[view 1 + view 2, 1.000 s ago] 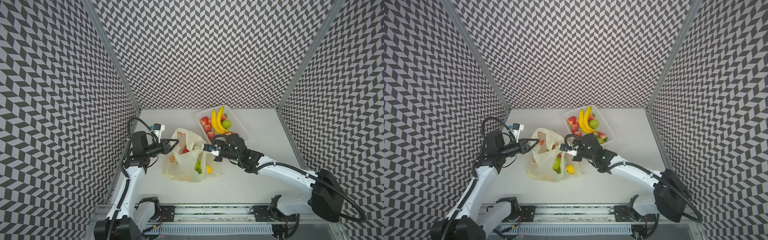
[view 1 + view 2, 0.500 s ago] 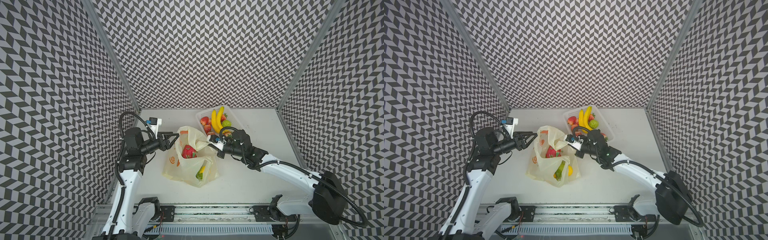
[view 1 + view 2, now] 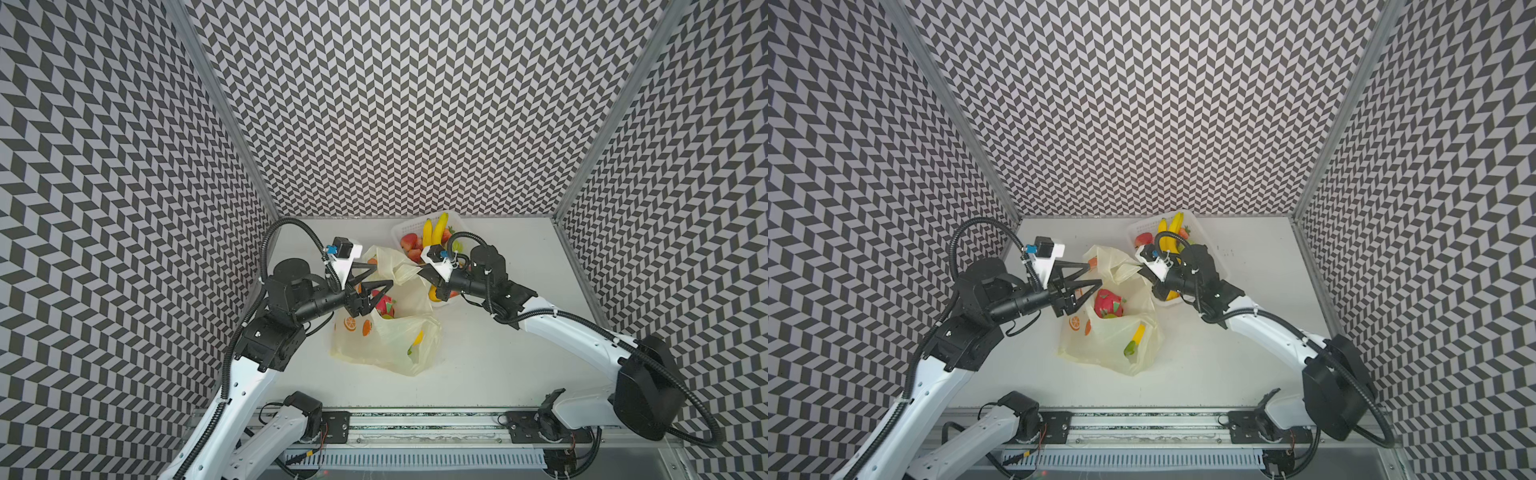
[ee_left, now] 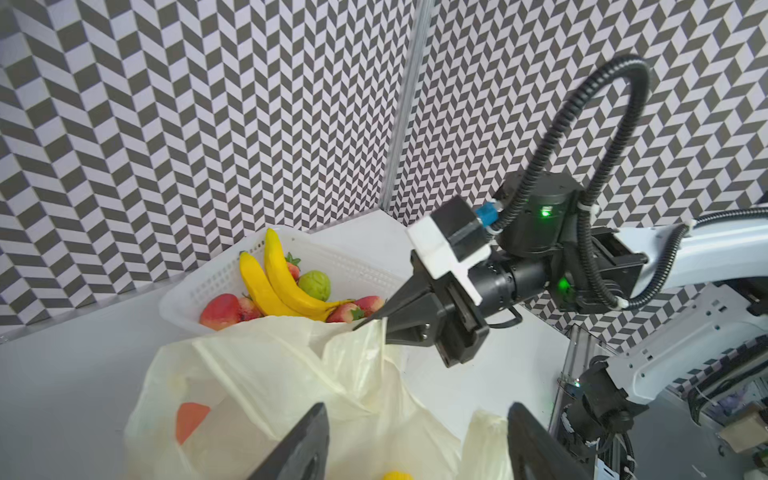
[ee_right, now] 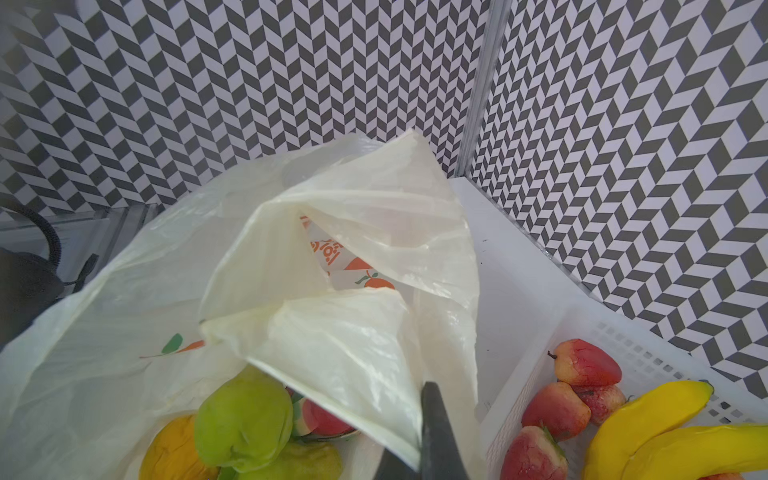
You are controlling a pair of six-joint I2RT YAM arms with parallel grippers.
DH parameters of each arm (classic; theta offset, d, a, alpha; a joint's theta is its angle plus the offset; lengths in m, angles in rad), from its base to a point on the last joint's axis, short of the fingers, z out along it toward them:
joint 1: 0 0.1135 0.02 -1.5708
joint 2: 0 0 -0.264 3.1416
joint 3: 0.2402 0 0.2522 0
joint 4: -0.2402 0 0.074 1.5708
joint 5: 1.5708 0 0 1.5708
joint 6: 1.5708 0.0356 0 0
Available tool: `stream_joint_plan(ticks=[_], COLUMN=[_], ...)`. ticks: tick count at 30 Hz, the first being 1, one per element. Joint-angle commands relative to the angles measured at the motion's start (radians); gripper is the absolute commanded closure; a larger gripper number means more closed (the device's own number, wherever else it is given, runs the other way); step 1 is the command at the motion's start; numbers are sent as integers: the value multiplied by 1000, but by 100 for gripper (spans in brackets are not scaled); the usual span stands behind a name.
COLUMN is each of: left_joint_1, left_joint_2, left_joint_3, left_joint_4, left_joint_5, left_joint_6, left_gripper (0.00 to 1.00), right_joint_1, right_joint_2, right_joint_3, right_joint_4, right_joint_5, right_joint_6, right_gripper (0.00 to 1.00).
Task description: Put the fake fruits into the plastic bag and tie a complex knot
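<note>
The pale-yellow plastic bag point(image 3: 386, 345) point(image 3: 1100, 345) lies mid-table with its mouth open. Inside it are fake fruits: a pink dragon fruit point(image 3: 1108, 303), a round yellow fruit, a green pear point(image 5: 243, 419) and an orange point(image 5: 170, 449). My left gripper point(image 3: 380, 275) point(image 3: 1095, 273) point(image 4: 417, 407) hovers open over the bag's left rim, holding nothing. My right gripper point(image 3: 419, 272) point(image 3: 1139, 268) point(image 4: 361, 326) point(image 5: 430, 386) is shut on the bag's right edge point(image 5: 332, 353) and holds it raised. A knot is out of view.
A white perforated basket point(image 3: 401, 228) point(image 3: 1136, 226) point(image 4: 353, 270) point(image 5: 540, 332) stands at the back, right behind the right gripper. It holds bananas point(image 4: 282, 282), red strawberries point(image 5: 586, 361) and a green fruit point(image 4: 314, 284). Patterned walls enclose three sides.
My left gripper has opened, let go of the bag's left edge and risen. The right gripper has pulled its edge up and back toward the basket; the fruits shifted inside the bag.
</note>
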Motion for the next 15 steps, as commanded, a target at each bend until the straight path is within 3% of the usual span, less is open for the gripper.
stream_joint_plan(ticks=[1,10,15], left_joint_1=[-151,-678,-803], left_joint_2=[0,141,263], left_joint_3=[15,76,150], left_joint_4=[-86,-231,-355], left_joint_5=[-249,-828,-1025], left_joint_6=[9,-74,-94], left_gripper=[31,29,28], right_joint_1=[-14,-35,-37], right_joint_2=[11,35,33], right_joint_3=[12,20,17], right_joint_4=[80,70,67], right_joint_5=[-11,-3,-12], right_joint_6=[40,63,64], right_gripper=[100,100,100])
